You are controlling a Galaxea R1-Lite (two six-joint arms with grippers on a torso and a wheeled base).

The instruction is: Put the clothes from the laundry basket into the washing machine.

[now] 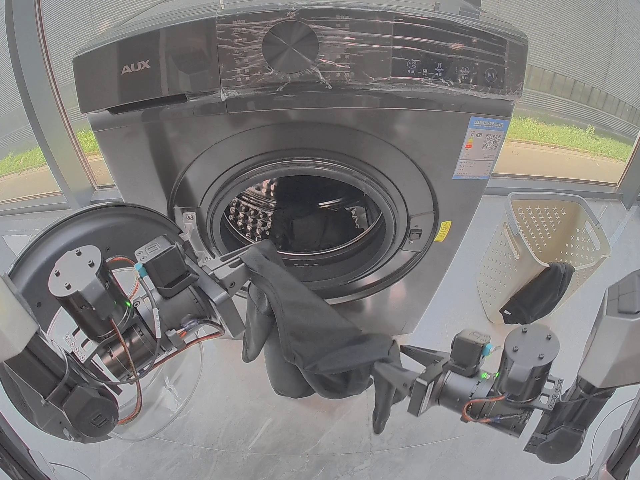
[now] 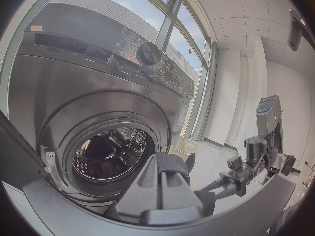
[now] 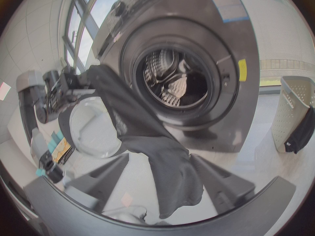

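A dark garment (image 1: 307,335) hangs stretched between my two grippers in front of the washing machine (image 1: 373,135). My left gripper (image 1: 250,261) is shut on its upper end right at the rim of the drum opening (image 1: 303,218); the cloth bunches at the fingertips (image 2: 172,163). My right gripper (image 1: 393,368) sits lower, near the floor, its fingers spread, with the garment's lower end (image 3: 174,177) hanging between them and draped against one finger (image 3: 220,181). Dark clothing lies inside the drum. The white laundry basket (image 1: 553,228) stands to the right with another dark garment (image 1: 539,293) over its front rim.
The machine's round door (image 1: 100,235) is swung open to the left, behind my left arm. Pale floor (image 1: 267,428) lies below the garment. The basket (image 3: 292,108) stands upright on the floor beside the machine.
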